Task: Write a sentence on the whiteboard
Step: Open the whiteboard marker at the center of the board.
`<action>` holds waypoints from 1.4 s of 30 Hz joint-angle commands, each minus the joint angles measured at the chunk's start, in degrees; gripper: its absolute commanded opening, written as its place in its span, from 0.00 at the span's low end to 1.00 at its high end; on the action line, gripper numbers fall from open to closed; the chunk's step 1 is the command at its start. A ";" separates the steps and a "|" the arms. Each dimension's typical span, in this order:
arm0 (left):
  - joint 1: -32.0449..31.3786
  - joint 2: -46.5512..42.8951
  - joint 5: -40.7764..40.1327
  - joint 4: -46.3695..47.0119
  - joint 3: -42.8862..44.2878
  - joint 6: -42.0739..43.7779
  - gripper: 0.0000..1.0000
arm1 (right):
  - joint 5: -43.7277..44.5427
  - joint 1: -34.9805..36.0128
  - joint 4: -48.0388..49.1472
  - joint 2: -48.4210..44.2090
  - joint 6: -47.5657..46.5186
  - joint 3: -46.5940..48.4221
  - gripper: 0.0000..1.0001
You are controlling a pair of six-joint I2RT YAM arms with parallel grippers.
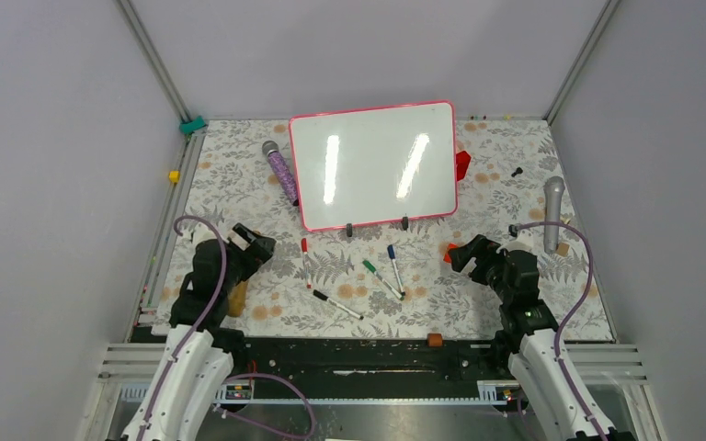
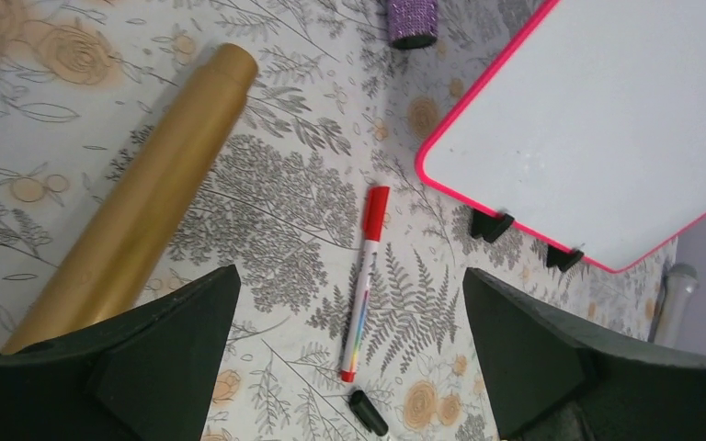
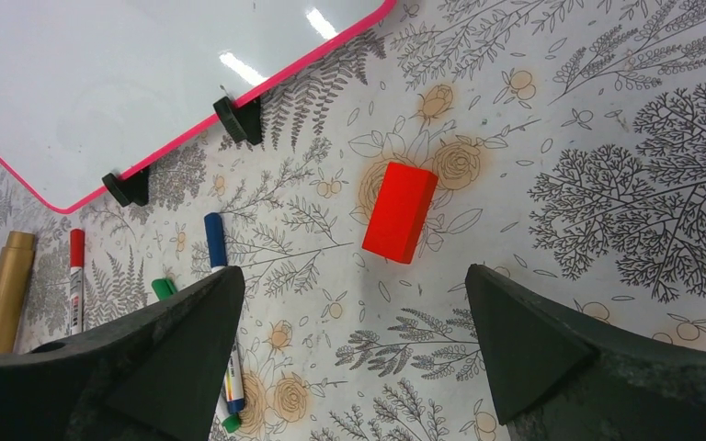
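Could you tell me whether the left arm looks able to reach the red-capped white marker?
Probably yes: the red-capped white marker lies just ahead of the open left gripper, flat on the floral table cover, with nothing lying across it.

You've got a floral tablecloth (image 1: pixel 230 175) under everything. Four capped markers lie mid-table: red-capped marker (image 2: pixel 365 285), black-capped marker (image 1: pixel 338 306), green-capped marker (image 1: pixel 383 281) and blue-capped marker (image 1: pixel 395 271). The last two converge at their near ends. A gold tube (image 2: pixel 138 216) lies left of the red-capped one, and a red block (image 3: pixel 400 211) sits to the right. The purple glitter microphone (image 1: pixel 280 170) and silver microphone (image 1: pixel 552 213) lie well apart.
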 commanded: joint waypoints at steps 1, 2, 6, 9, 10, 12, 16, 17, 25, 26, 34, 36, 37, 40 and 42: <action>-3.95 3.25 3.95 1.00 4.08 -1.47 0.94 | -0.84 0.16 1.84 -1.27 -0.47 1.31 0.99; -6.18 3.77 2.45 0.84 4.32 -2.04 0.94 | -0.90 0.22 1.92 -1.21 -0.45 1.31 0.99; -20.25 6.22 -10.72 -0.20 5.75 -4.73 0.93 | -1.06 0.22 2.19 -0.30 -0.38 1.48 0.99; -30.30 12.79 -21.80 -2.90 10.55 -1.53 0.90 | -1.36 0.16 2.15 0.04 -0.42 1.66 0.99; -32.24 15.92 -24.83 -4.54 12.78 -0.34 0.90 | -1.38 0.22 2.15 -0.01 -0.43 1.66 0.99; -33.33 22.07 -28.21 -6.72 16.48 2.10 0.88 | -1.45 0.22 2.15 -0.20 -0.36 1.58 0.99; -33.31 32.09 -30.37 -6.05 20.82 5.84 0.79 | -1.59 0.22 2.15 -0.57 -0.38 1.43 0.99; -33.29 33.93 -30.96 -5.78 21.23 5.91 0.79 | -1.57 0.20 2.15 -0.58 -0.38 1.44 0.99; -31.38 45.42 -28.26 2.80 20.96 8.48 0.70 | -1.39 0.27 2.06 -0.54 -0.47 1.48 0.99; -30.55 46.85 -27.41 3.35 21.23 8.73 0.69 | -1.39 0.23 2.06 -0.47 -0.41 1.48 0.99; -25.56 55.50 -19.72 9.05 22.24 10.99 0.63 | -1.41 0.20 2.19 -0.13 -0.46 1.59 0.99; -24.89 57.40 -18.41 9.41 22.93 11.19 0.63 | -1.27 0.22 2.06 -0.20 -0.45 1.57 0.99; -24.59 58.67 -17.42 9.61 23.17 11.30 0.61 | -1.17 0.22 2.06 -0.26 -0.44 1.57 0.99; -24.29 60.84 -16.12 9.97 23.85 11.37 0.59 | -1.04 0.22 2.02 -0.34 -0.45 1.57 0.99; -24.20 61.81 -15.30 10.59 23.88 11.39 0.57 | -0.99 0.24 1.88 -0.36 -0.44 1.57 0.99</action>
